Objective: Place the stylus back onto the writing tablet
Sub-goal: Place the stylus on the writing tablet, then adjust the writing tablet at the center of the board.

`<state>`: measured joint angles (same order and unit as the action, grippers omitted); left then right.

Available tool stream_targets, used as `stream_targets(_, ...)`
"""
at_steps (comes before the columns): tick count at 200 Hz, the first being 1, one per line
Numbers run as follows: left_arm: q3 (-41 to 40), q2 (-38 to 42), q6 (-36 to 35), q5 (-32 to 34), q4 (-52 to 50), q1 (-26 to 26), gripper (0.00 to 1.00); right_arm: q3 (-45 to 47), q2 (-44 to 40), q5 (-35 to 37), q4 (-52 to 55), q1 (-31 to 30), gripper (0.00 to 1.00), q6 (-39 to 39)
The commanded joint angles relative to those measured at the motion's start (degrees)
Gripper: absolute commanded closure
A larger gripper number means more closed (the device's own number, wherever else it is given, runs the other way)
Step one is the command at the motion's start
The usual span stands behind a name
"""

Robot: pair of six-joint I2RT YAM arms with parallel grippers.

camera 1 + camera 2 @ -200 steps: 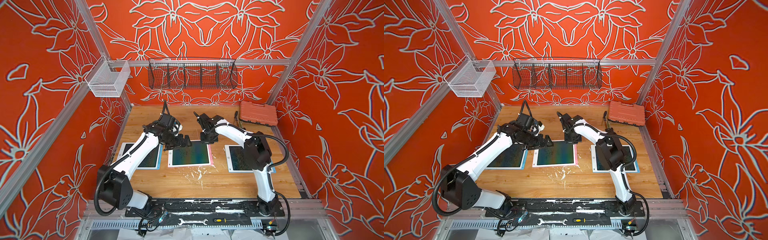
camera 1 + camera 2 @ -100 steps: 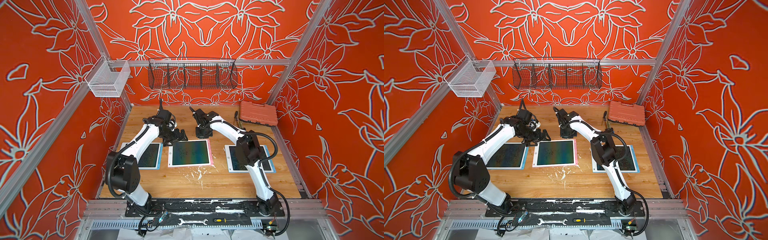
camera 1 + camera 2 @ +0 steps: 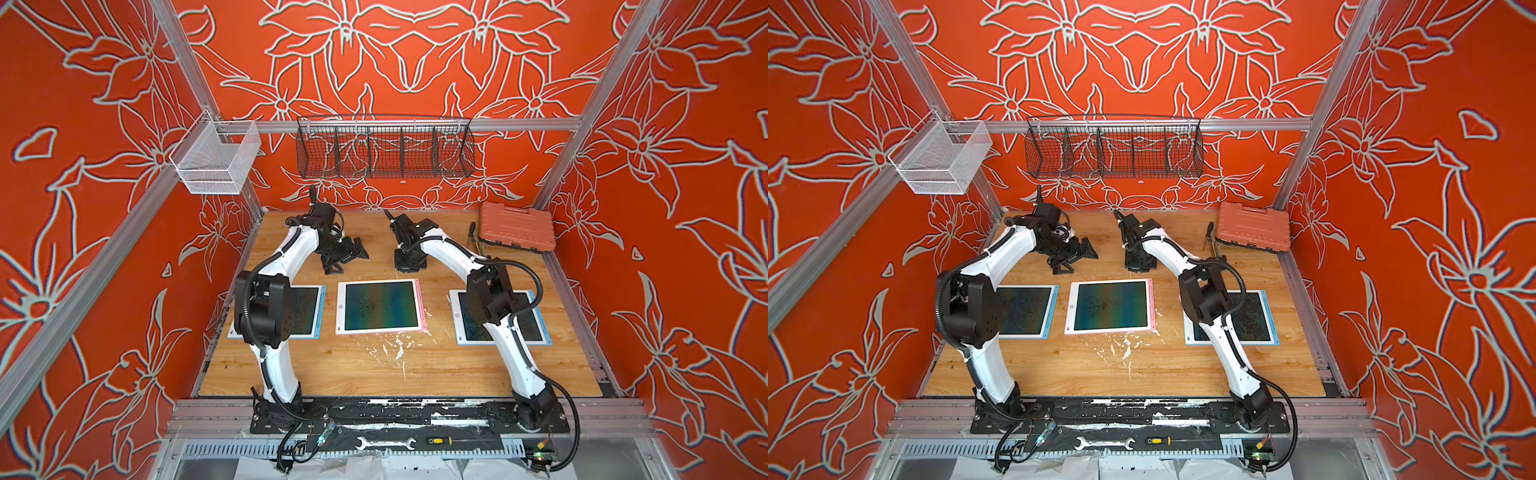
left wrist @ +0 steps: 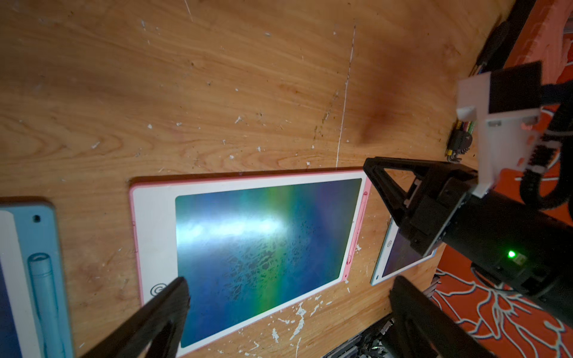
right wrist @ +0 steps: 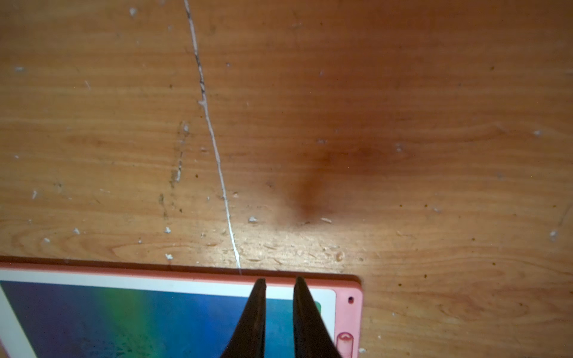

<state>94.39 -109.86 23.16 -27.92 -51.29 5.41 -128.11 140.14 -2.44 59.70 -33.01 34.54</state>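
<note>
Right wrist: glossy pink-rimmed writing tablet (image 5: 124, 316) on scuffed wood (image 5: 372, 124).

bare table (image 3: 374, 257) behind pink tablet (image 3: 381, 306); orange case (image 3: 516, 232) perhaps crowds corner.

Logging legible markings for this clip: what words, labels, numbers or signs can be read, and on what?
No words or numbers are readable.
Spiral sign, no letters: white bezel of the pink writing tablet.
Orange tool case, wrench: any marking too small to read.
</note>
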Motion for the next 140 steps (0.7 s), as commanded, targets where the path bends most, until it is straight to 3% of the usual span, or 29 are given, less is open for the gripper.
stream_targets(1,3.05,-3.25,1.24,1.14,0.44,-0.64,0.01,-1.79,2.05,0.03,1.53,0.31,0.81,0.8)
stream_targets(82,11.53,-14.53,1.85,2.7,-0.26,-0.76,0.01,-2.84,5.1,-0.38,-0.22,0.88,0.82,2.09)
stream_targets(140,9.7,-16.66,1.61,3.42,0.9,-0.78,0.01,-0.93,4.85,-0.47,-0.46,0.84,0.82,2.09)
